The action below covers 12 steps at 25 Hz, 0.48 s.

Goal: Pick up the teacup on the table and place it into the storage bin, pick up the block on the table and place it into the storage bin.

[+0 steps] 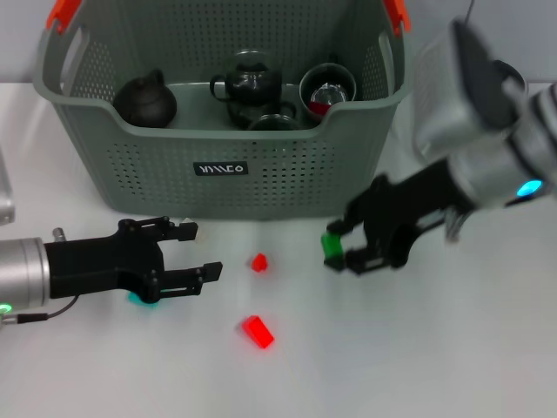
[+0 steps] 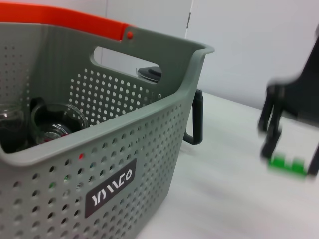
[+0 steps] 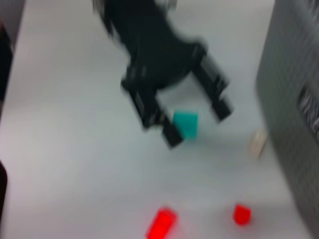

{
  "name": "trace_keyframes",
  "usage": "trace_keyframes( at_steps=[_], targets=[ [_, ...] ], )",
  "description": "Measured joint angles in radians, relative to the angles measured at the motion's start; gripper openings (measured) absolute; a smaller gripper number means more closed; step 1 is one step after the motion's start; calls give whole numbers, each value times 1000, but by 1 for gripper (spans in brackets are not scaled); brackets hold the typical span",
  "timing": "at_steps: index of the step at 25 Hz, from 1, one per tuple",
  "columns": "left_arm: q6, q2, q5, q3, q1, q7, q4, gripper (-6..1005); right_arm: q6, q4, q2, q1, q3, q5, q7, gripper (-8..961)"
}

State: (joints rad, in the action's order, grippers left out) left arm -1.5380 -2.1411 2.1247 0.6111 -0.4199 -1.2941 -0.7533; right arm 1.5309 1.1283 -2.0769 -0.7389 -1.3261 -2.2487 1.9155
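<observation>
The larger red block (image 1: 258, 332) lies nearest the camera, low in the middle of the head view on the white surface (image 1: 418, 348), with a smaller red block (image 1: 258, 262) a little above it, both free and untouched. At lower left the left claw (image 1: 202, 252) hangs low over the surface with its fingers spread wide and nothing between them; a teal block (image 3: 186, 124) sits just under it (the right wrist view shows it beside one finger, not gripped), so this arm looks poised for a pick. At centre right the right claw (image 1: 342, 246) is closed on a green block (image 1: 333, 246), held off the surface just below the front wall of the storage bin (image 1: 287, 165), presumably so it can be carried over the rim. The bin fills the upper middle of the frame and holds a black teapot (image 1: 144, 100), another dark teapot (image 1: 250, 83) and a dark cup (image 1: 328, 89). No teacup remains on the surface, so the block step seems under way.
</observation>
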Motion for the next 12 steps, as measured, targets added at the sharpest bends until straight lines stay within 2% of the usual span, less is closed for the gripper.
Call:
trace_keyframes(
  at_steps=[4, 7, 9, 10, 12],
  targets=[
    [-24, -1, -3, -8, 17, 2, -21, 750, 253, 160, -3, -37, 218, 67, 76, 457],
    [-26, 0, -2, -8, 19, 2, -24, 750, 384, 251, 5, -120, 426, 160, 157, 457],
    [-25, 1, 0, -8, 18, 2, -26, 750, 396, 282, 22, -182, 535, 188, 201, 458],
    [-26, 1, 0, -8, 16, 2, -27, 750, 377, 285, 38, -216, 578, 194, 222, 458],
    [-26, 1, 1, -8, 13, 3, -28, 750, 313, 257, 68, -254, 601, 192, 249, 466]
  ],
)
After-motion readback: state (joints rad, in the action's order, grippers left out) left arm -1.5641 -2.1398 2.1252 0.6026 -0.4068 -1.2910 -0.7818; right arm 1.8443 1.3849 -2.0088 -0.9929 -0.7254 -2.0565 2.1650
